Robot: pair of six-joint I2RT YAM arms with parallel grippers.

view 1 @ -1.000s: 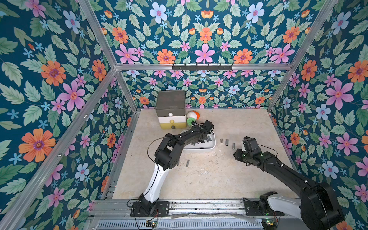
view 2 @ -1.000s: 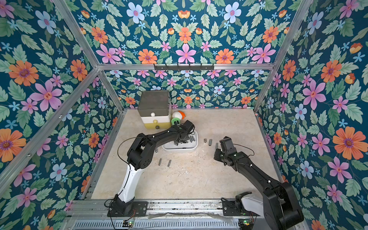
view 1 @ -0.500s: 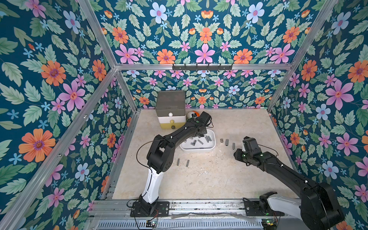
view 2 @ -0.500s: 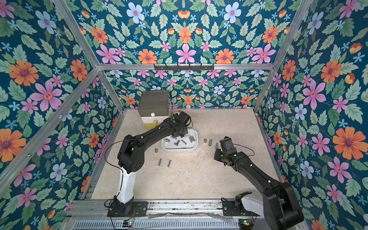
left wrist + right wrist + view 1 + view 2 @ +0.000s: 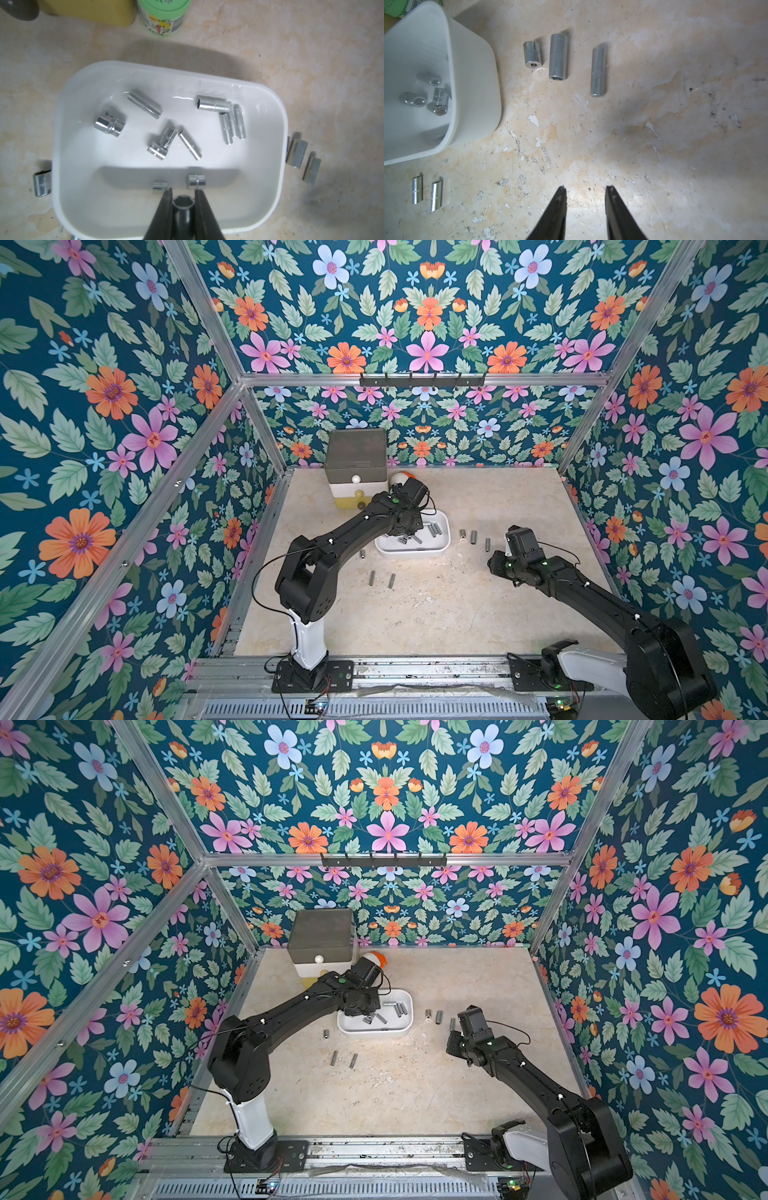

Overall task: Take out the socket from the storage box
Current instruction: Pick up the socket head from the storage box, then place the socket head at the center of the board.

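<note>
Left gripper (image 5: 184,190) clamped on one socket (image 5: 184,204), over the storage box (image 5: 104,197) interior. Lift straight, clear the rim, set down beside box. Right gripper (image 5: 586,188) part-open, empty, beside box.

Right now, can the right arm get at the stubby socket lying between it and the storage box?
Probably yes: the right gripper is open and empty, and only bare table lies before that stubby socket.

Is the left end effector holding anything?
Left end effector shut on a grey hex-mouthed metal socket, pinched between its fingers over the white plastic storage box in the wrist view.
</note>
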